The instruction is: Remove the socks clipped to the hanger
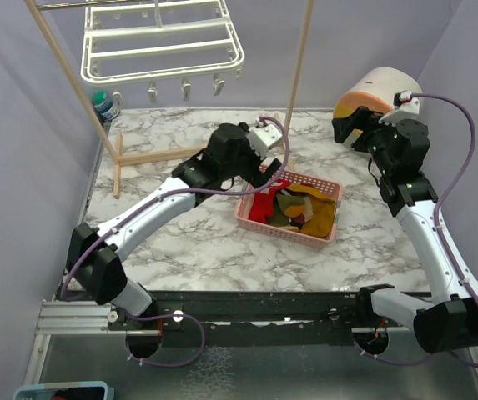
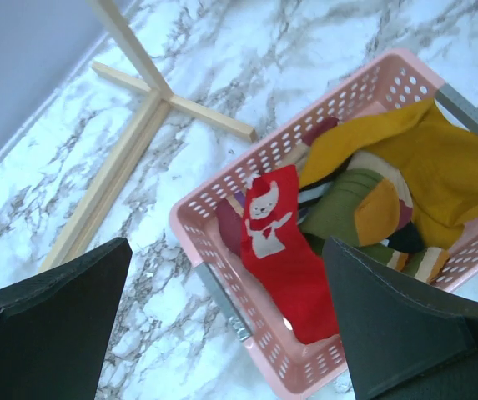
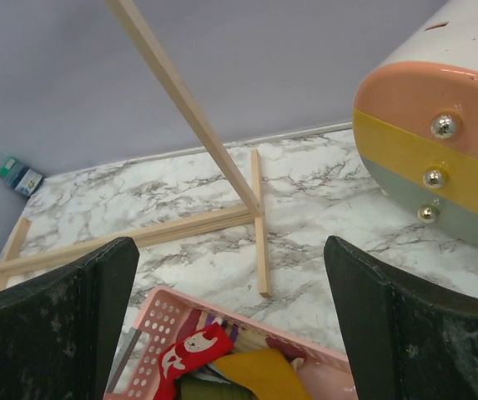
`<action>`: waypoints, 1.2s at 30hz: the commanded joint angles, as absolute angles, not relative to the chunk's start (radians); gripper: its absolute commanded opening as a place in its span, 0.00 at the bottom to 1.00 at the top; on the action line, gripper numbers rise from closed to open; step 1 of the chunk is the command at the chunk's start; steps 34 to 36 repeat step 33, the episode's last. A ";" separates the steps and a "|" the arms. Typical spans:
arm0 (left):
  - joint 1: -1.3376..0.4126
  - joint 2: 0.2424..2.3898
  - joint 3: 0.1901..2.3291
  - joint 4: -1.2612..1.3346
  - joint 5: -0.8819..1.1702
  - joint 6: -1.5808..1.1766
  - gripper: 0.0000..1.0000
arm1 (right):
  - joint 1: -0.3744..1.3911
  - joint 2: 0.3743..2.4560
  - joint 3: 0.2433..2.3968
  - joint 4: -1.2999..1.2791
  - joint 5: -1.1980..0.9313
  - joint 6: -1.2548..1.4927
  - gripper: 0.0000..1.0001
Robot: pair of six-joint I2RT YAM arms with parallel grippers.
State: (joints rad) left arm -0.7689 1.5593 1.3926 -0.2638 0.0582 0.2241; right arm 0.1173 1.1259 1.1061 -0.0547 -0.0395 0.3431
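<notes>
The white hanger (image 1: 162, 52) hangs at the back left; its small clips (image 1: 185, 87) dangle with no socks on them. The socks (image 1: 297, 208) lie piled in a pink basket (image 1: 284, 233) at mid-table. In the left wrist view I see a red cat-print sock (image 2: 284, 267), a mustard yellow one (image 2: 439, 158) and an olive green one (image 2: 339, 208). My left gripper (image 2: 226, 250) is open and empty above the basket's left end (image 2: 305, 125). My right gripper (image 3: 230, 246) is open and empty, raised behind the basket (image 3: 159, 321) at the back right. The red sock (image 3: 190, 352) also shows there.
A wooden pole frame (image 1: 301, 50) stands over the table, its base bars (image 2: 130, 158) lying just left of and behind the basket. A round white, orange and yellow appliance (image 1: 380, 92) sits at the back right, close to my right gripper. A bottle (image 1: 105, 106) stands at the back left.
</notes>
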 commanded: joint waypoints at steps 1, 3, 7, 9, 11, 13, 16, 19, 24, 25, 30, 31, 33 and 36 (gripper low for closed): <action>-0.645 1.393 1.259 -0.197 0.182 0.186 0.99 | 0.111 1.136 1.121 -0.041 -0.092 0.333 1.00; -0.573 1.316 1.176 -0.135 0.197 0.156 0.99 | 0.109 1.139 1.103 0.020 -0.209 0.323 1.00; -0.436 1.210 1.000 -0.007 0.176 0.112 0.99 | 0.109 1.141 1.066 0.158 -0.442 0.400 1.00; -0.351 1.181 0.936 0.066 0.229 0.057 0.99 | 0.109 1.148 1.068 0.155 -0.485 0.397 1.00; -0.261 1.160 0.874 0.156 0.312 -0.040 0.99 | 0.109 1.138 1.059 0.127 -0.462 0.377 1.00; -0.183 1.155 0.827 0.243 0.379 -0.119 0.99 | 0.109 1.113 1.034 0.111 -0.414 0.368 1.00; -0.113 1.177 0.810 0.280 0.417 -0.157 0.99 | 0.109 1.076 1.003 0.088 -0.384 0.345 1.00; -0.085 1.182 0.812 0.279 0.405 -0.160 0.99 | 0.109 1.040 0.968 0.094 -0.356 0.333 1.00; -0.084 1.168 0.804 0.285 0.398 -0.149 0.99 | 0.109 1.031 0.951 0.098 -0.331 0.330 1.00; -0.083 1.165 0.803 0.285 0.400 -0.149 0.99 | 0.110 1.032 0.952 0.098 -0.333 0.330 1.00; -0.083 1.160 0.799 0.282 0.401 -0.142 0.99 | 0.109 1.027 0.929 0.107 -0.280 0.331 1.00; -0.083 1.157 0.798 0.281 0.399 -0.141 0.99 | 0.109 1.027 0.925 0.111 -0.273 0.330 1.00; -0.083 1.150 0.797 0.281 0.401 -0.138 0.99 | 0.109 1.031 0.925 0.107 -0.264 0.331 1.00; -0.083 1.150 0.797 0.281 0.401 -0.138 0.99 | 0.109 1.031 0.925 0.107 -0.264 0.331 1.00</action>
